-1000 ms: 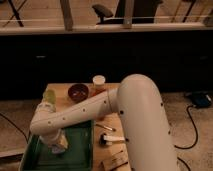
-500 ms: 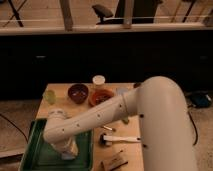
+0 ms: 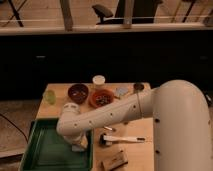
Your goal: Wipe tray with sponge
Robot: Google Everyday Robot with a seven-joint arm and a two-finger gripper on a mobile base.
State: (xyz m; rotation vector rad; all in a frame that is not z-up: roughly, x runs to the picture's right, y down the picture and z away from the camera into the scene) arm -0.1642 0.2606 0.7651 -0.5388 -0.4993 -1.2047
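Observation:
The dark-green tray [image 3: 47, 150] lies at the front left of the wooden table. My white arm reaches in from the right and bends down over the tray's right side. My gripper [image 3: 80, 144] points down at the tray's right edge, mostly hidden by the wrist. A pale whitish lump, the sponge [image 3: 78, 147], shows right under the gripper on the tray's floor by the rim.
Behind the tray stand a green cup [image 3: 49, 96], a reddish-brown bowl [image 3: 77, 92], an orange bowl [image 3: 102, 98] and a white cup [image 3: 99, 80]. A white-handled brush [image 3: 122, 139] and a tan block [image 3: 114, 161] lie right of the tray.
My gripper and the sponge have moved a short way from the tray's middle to its right edge. The arm's elbow has swung right with them.

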